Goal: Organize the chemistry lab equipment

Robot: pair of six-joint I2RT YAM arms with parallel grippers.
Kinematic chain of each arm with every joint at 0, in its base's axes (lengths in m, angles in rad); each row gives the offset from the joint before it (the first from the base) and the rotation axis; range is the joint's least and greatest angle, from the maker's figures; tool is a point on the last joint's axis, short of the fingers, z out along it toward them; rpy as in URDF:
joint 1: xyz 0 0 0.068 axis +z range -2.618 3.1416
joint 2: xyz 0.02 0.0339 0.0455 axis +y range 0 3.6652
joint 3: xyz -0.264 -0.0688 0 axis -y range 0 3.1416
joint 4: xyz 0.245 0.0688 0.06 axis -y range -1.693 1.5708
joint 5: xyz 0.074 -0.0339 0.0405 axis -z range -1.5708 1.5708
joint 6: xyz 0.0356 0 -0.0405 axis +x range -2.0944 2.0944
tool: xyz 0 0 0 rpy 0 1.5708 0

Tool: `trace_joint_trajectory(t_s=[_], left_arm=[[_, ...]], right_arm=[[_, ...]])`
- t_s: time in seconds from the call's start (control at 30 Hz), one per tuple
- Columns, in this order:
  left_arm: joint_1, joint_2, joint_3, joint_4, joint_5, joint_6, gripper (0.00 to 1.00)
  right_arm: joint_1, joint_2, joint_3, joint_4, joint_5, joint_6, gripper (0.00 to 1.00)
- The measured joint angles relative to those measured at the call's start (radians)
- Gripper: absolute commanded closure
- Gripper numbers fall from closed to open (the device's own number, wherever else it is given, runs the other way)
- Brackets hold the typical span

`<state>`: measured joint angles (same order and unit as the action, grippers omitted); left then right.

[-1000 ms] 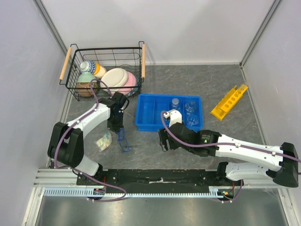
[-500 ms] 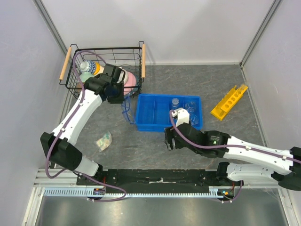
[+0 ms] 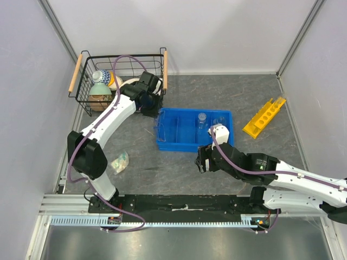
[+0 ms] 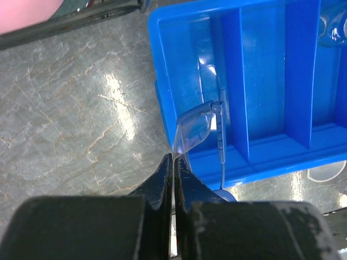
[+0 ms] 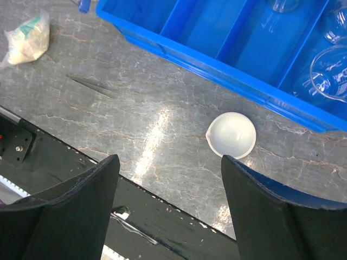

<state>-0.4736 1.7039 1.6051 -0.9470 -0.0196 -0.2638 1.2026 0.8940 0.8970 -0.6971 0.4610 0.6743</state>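
Got the left fingers (image 4: 161, 181) pinched tight on a pair of clear safety glasses (image 4: 192, 131); gripping them by a thin edge, with the lens and one temple hanging over the left end compartment of the blue tray (image 3: 172, 146), right by its corner; can't tell about actual contact with the plastic. Over on the other side, got the right fingers (image 5: 70, 211) spread wide with nothing between them, hovering over the grey worktop (image 5: 135, 114) just in front of the tray's near wall; seeing the small white dish (image 5: 233, 135) just ahead of the fingertips, sitting on the worktop right beside the tray but outside it. Can make out a few glass vessels (image 3: 219, 123) in the tray's right-hand compartments; too faint to count properly. Also spotting the yellow rack (image 3: 264, 117) lying at an angle near the right wall, well apart from the tray; a wire basket (image 3: 82, 92) in the far left corner with pastel crockery (image 3: 101, 89) inside; and a little plastic packet (image 3: 119, 161) on the worktop near the left arm's base.
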Motion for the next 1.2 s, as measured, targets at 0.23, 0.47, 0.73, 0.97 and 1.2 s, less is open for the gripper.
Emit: trace_joint_trajectory(t_s=[0.23,0.47,0.73,0.97,1.2], left_arm=[[-0.015,0.029,-0.001,0.073,-0.006,0.036,0.98],[-0.035,0.107,0.002,0.138,-0.040,0.043,0.98],[-0.044,0.215,0.047,0.161,-0.093,0.075,0.98],[-0.045,0.252,0.077,0.172,-0.120,0.086,0.98],[-0.046,0.259,0.077,0.192,-0.128,0.085,0.98]], right_arm=[[0.000,0.022,-0.029,0.002,-0.011,0.013,0.17],[0.000,0.019,-0.043,0.009,-0.016,0.016,0.17],[0.000,-0.013,-0.058,0.009,-0.018,0.022,0.17],[0.000,-0.023,-0.083,0.011,-0.018,0.022,0.17],[0.000,-0.023,-0.102,0.016,-0.018,0.022,0.17]])
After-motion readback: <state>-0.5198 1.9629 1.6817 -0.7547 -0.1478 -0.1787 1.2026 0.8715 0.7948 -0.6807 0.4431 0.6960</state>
